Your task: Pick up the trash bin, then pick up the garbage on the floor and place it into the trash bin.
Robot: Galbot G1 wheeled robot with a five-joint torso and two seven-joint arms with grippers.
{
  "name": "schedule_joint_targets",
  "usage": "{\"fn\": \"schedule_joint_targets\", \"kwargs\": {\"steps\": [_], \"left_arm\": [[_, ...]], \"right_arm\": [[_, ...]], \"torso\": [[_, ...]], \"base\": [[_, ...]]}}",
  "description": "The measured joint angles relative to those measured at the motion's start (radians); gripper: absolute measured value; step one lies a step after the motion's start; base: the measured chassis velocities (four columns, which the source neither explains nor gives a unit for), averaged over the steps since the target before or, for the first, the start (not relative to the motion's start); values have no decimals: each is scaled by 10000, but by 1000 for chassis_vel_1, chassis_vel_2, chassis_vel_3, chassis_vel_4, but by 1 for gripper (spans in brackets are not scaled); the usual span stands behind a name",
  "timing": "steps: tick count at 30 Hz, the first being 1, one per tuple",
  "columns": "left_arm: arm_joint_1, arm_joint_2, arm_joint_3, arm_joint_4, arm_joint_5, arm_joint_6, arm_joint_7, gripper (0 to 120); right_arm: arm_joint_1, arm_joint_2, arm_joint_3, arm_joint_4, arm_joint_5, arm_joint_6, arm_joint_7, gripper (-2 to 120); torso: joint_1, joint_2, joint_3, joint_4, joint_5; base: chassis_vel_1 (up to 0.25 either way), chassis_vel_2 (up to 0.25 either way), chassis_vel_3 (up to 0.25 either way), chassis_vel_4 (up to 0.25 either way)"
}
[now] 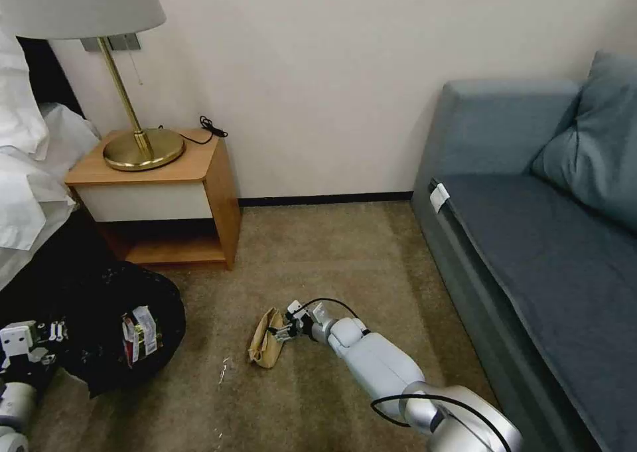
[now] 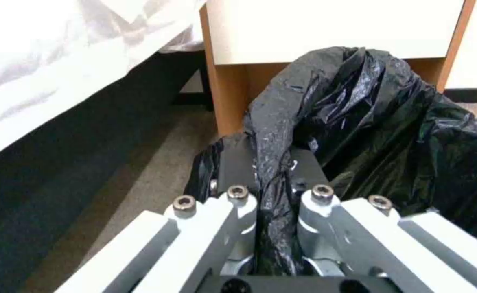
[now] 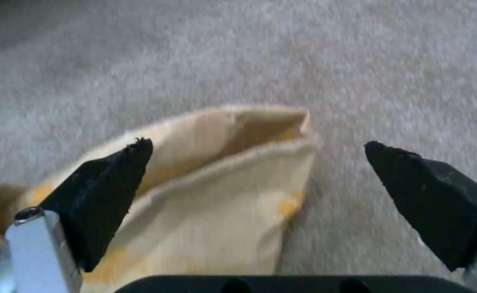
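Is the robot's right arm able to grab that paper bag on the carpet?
Probably yes. The right gripper is open right at the paper bag, one finger over it, with only bare carpet around.

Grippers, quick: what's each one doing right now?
Left gripper: shut on the trash bin rim.
Right gripper: open, over the paper bag.

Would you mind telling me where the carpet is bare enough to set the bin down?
Bare carpet runs between the nightstand and the sofa, up to the wall. It is crowded nearer the robot: the left gripper holds the trash bin by the bed, and the open right gripper is at the paper bag.
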Motion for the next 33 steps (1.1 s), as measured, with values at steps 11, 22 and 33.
{"fn": "schedule_joint_targets", "kwargs": {"steps": [11,22,33], "left_arm": [[11,-122,135,-186,181,131,0,4],[12,-104,110,-180,174,156,-4,4],[-60,-67,162,-128,162,178,-5,4]], "right_arm": [[-276,-14,-388,802,189,-160,-117,100],[-235,-7,-458,406,163,-235,-155,100],[-327,-1,-193,-45,-114,-240,-149,100]], "torso": [[0,0,2,-2,0],[0,0,0,-1,0],[0,0,0,-1,0]], "base": [[-58,54,53,-71],[0,0,0,0],[0,0,0,0]]}}
